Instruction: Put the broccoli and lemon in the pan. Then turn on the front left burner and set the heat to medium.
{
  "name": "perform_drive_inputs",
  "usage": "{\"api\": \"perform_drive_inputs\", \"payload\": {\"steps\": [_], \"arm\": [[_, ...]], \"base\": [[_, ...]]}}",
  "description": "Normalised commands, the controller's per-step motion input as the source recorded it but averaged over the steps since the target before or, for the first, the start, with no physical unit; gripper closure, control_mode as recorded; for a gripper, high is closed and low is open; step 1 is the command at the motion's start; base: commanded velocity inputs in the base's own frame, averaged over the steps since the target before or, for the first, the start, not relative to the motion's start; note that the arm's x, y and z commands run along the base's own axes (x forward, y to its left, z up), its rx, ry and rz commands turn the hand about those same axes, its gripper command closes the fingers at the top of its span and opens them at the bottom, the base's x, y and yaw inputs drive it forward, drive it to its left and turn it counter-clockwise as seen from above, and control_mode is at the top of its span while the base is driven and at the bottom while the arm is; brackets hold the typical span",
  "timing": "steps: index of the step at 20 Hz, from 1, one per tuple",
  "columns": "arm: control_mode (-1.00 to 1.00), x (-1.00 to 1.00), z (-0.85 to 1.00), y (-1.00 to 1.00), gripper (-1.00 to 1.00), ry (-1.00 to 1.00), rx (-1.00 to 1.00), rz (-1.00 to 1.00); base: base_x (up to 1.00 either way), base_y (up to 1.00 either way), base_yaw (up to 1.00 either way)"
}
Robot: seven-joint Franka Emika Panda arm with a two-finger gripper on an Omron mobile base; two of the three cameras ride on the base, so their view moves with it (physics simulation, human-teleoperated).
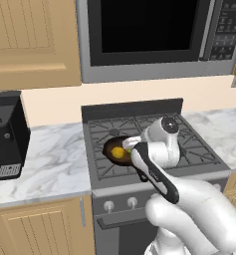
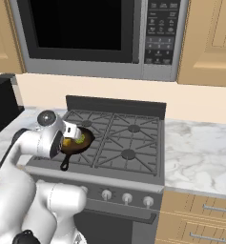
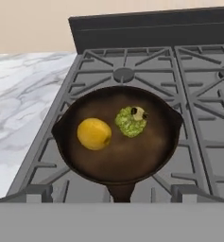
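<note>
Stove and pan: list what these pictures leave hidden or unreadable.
- Pan, left base view: the arm covers its right half, so the broccoli is mostly hidden there; just a sliver peeks out beside the lemon.
- Pan handle, hand view: cut off by the bottom edge.
- Knobs, right base view: too small to read any setting; the leftmost are behind the arm.
- Front left burner: covered by the pan; no flame can be judged.

Notes from my post: microwave (image 1: 149, 35) fills the upper middle of my left base view, dark door, keypad at right. Wooden cabinets (image 1: 32, 42) upper left. Black coffee machine (image 1: 7, 134) at left edge, standing on marble counter (image 1: 55, 164). Stove knobs (image 2: 126, 198) low centre in my right base view.
</note>
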Motion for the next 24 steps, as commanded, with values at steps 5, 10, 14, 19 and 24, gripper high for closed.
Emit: {"api": "perform_drive_inputs", "payload": {"steps": [5, 10, 14, 19, 24], "arm": [[-1.00, -0.54, 0.54, 0.06, -1.00, -0.07, 0.00, -0.05], [-1.00, -0.48, 0.60, 0.02, -1.00, 0.00, 0.00, -0.04], [-1.00, -0.40, 0.54, 0.19, -1.00, 0.00, -0.03, -0.11], [-1.00, -0.46, 0.22, 0.21, -1.00, 0.00, -0.10, -0.08], [-1.00, -0.49, 0.00, 0.25, -1.00, 0.00, -0.12, -0.04]], "base": [[0.00, 0.00, 0.00], [0.00, 0.00, 0.00], [0.00, 0.00, 0.00], [0.00, 0.00, 0.00], [0.00, 0.00, 0.00]]}}
